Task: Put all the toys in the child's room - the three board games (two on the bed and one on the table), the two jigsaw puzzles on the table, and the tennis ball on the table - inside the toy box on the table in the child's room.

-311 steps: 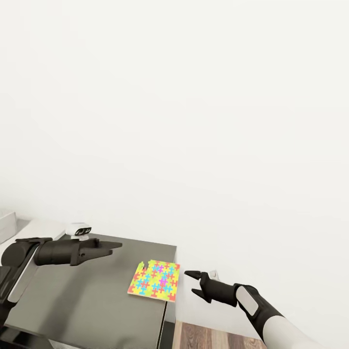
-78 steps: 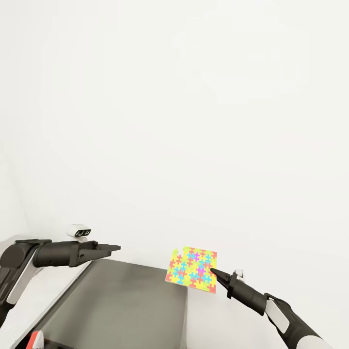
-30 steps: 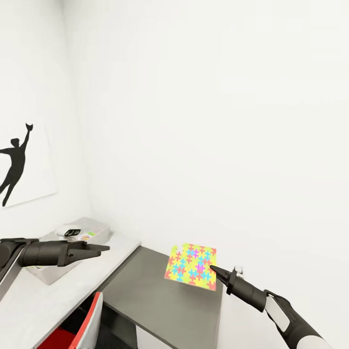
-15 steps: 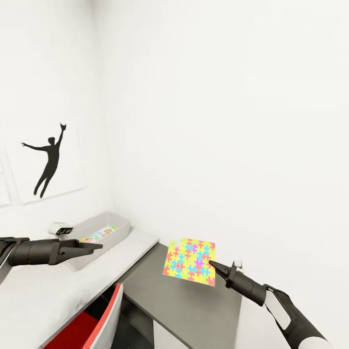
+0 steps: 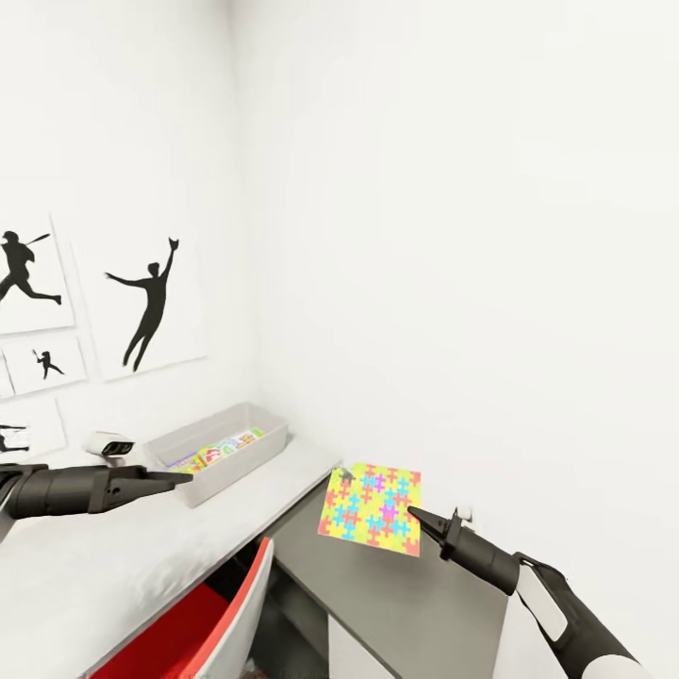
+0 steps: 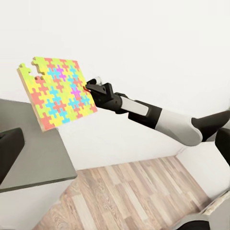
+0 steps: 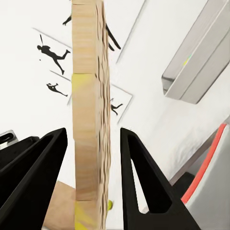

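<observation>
My right gripper [image 5: 412, 514] is shut on one edge of a jigsaw puzzle [image 5: 370, 507], a thin yellow, orange, blue and pink mosaic slab held upright in the air above the lower dark grey top [image 5: 415, 589]. In the right wrist view the slab [image 7: 89, 115] stands edge-on between the two black fingers [image 7: 34, 178]. The left wrist view shows the puzzle [image 6: 56, 94] and the right gripper [image 6: 89, 86] from the side. The light grey toy box [image 5: 193, 471] sits on the pale table top [image 5: 113, 566] against the wall, with colourful flat things inside. My left gripper [image 5: 181, 479] hovers open and empty just in front of the box.
A red chair [image 5: 193, 627] is tucked under the pale top, beside the dark one. Black silhouette posters [image 5: 151, 302] hang on the left wall. A white wall runs close behind both tops. Wood-plank floor [image 6: 129, 191] lies beyond the dark top's end.
The puzzle left the dark top and now hangs in my right gripper. The view has swung left, bringing the posters, toy box and red chair into sight.
</observation>
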Available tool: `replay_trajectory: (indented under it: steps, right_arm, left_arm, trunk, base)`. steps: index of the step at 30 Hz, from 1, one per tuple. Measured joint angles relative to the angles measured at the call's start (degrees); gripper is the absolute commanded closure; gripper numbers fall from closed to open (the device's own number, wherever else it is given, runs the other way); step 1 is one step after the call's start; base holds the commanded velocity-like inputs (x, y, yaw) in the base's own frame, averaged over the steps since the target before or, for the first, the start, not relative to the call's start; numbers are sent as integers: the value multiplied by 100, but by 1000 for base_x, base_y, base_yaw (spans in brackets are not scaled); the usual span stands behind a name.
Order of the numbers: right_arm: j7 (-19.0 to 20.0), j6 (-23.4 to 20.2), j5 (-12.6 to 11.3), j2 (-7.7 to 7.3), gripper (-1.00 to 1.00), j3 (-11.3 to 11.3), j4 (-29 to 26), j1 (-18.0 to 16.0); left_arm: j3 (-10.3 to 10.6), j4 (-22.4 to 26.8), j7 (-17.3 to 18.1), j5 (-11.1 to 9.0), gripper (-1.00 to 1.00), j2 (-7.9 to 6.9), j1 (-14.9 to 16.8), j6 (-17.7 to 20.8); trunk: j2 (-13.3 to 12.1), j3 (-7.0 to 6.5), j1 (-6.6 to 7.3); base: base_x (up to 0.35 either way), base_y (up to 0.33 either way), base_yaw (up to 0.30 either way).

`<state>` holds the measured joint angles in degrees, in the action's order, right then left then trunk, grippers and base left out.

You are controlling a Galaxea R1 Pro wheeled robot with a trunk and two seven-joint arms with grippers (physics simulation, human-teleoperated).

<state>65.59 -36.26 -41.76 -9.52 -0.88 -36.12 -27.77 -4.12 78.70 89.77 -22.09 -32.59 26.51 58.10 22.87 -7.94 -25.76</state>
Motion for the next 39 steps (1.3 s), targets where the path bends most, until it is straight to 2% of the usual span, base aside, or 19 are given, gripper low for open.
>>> replay_trajectory:
  steps: [11, 15, 20, 29, 32, 39]
  right_arm:
    - [-33, -33, 26, 6, 100, 5, 13, -16]
    - [-55, -157, 27, -8, 100, 26, 11, -136]
    - [-246, -418, 37, -50, 100, 46, 7, -528]
    - [-1072, -886, -4, -76, 100, 62, 6, -1253]
    - [-1212, -982, -15, -132, 100, 64, 11, -1419]
    - [-1298, -1056, -19, -222, 100, 87, 16, -1565]
  left_arm:
    - [-14, -75, 0, -13, -100, 7, -41, -14]
    - [-14, -79, 0, -10, -100, 8, -43, -21]
    - [-14, -81, 0, -10, -100, 8, -48, -31]
    - [-164, -99, 0, -10, -100, 8, -79, -36]
    - [-239, -137, 0, -9, -100, 8, -96, -41]
    - [-292, -157, 0, -9, -100, 8, -128, -44]
  trunk:
    - [0, 69, 0]
    - [0, 94, 0]
    - [0, 127, 0]
    - [1, 187, 1]
    - [0, 207, 0]
    - [-1, 256, 0]
  base:
    - [0, 0, 236]
    - [0, 0, 233]
    - [0, 0, 221]
    - [14, 58, 215]
    - [28, 32, 214]
    - [7, 60, 208]
